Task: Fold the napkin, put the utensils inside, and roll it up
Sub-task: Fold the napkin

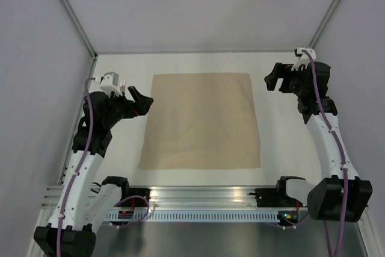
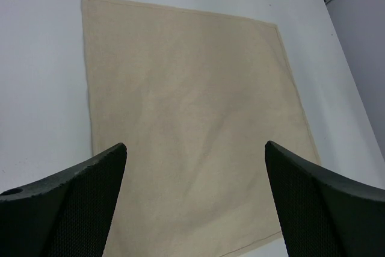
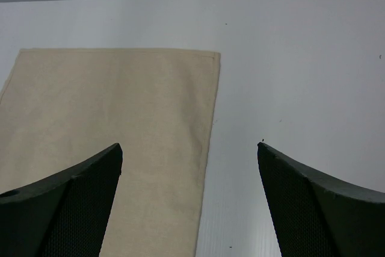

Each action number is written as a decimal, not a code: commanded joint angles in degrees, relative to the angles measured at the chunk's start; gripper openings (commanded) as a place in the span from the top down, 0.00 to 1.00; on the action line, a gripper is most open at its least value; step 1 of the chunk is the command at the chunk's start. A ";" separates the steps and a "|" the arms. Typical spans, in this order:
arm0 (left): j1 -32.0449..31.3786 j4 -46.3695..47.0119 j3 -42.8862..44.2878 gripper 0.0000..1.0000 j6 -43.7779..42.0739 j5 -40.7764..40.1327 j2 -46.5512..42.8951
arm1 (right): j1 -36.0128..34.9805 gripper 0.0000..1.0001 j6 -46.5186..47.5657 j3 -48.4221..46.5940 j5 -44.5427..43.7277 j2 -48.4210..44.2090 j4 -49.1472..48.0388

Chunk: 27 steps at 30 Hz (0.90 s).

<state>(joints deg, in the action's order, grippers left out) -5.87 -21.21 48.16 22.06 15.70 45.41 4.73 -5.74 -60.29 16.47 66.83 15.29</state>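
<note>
Top view: flat square woven napkin (image 1: pixel 201 121)

White table (image 1: pixel 277 148); beige napkin (image 1: pixel 201 121) flat on it.

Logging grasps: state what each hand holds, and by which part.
Nothing is held. The left hand and the right hand are open and empty; the napkin lies flat between them.

Left tool (image 1: pixel 141 100), right tool (image 1: pixel 269 78) (aloft?) agape
</note>
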 commanded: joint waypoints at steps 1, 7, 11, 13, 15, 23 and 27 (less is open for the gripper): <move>-0.11 0.38 1.49 0.01 -1.59 2.48 0.91 | 0.19 0.02 -0.24 -0.35 0.14 -0.47 0.88; -5.19 0.56 4.48 0.04 -0.53 0.39 4.42 | 0.10 0.02 0.02 -1.41 0.84 0.50 2.11; -18.97 0.82 7.12 0.04 0.17 -10.30 7.58 | 0.10 0.02 0.20 -1.49 1.72 0.50 2.11; -24.63 1.87 8.09 0.04 1.22 -14.30 11.09 | 0.10 0.02 0.20 -1.58 1.72 0.67 2.11; -31.55 3.63 7.74 0.05 2.71 -19.12 13.64 | 0.19 0.02 0.11 -1.93 1.81 0.93 2.46; -54.23 13.21 10.97 0.08 5.53 -33.70 34.52 | 0.10 0.02 0.38 -1.85 1.46 1.90 2.55; -61.79 14.53 19.04 0.14 4.57 -35.57 47.99 | 0.19 0.02 0.38 -1.93 1.55 2.78 2.64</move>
<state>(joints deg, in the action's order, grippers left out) -63.48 -11.35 60.36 25.17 -14.57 86.89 4.73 -5.28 -60.31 18.02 69.01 17.65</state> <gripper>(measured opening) 0.873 0.979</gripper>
